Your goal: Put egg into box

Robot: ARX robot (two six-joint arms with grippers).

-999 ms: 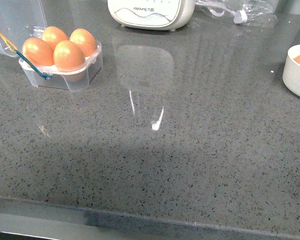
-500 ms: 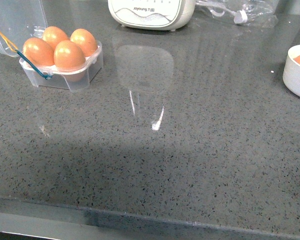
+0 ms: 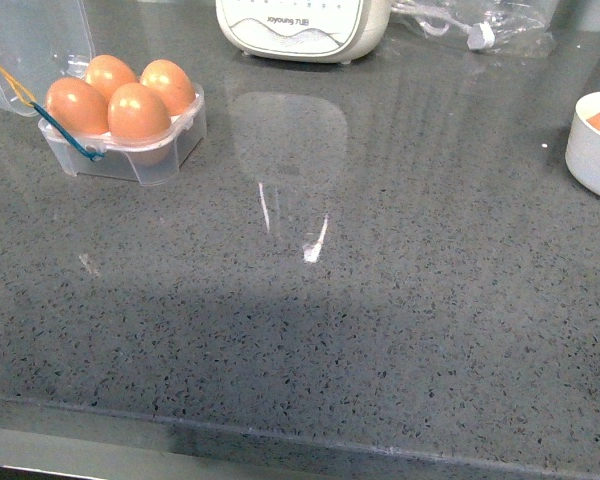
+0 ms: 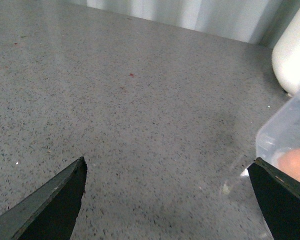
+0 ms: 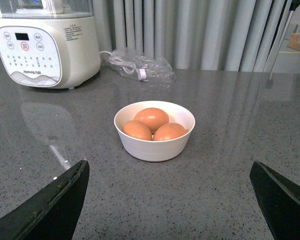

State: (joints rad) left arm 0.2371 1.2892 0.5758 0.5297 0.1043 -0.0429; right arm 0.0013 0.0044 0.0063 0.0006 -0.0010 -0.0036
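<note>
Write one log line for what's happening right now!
box: four eggs, lid open | bowl: three eggs | left gripper: open, empty | right gripper: open, empty

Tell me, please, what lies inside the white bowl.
Three brown eggs lie bunched together in the white bowl, filling most of it. The bowl's floor beneath them is covered, so anything lying under the eggs cannot be seen.

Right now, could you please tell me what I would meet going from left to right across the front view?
The box holding four eggs → white appliance at the far edge → clear plastic bag → white bowl at the right edge.
</note>
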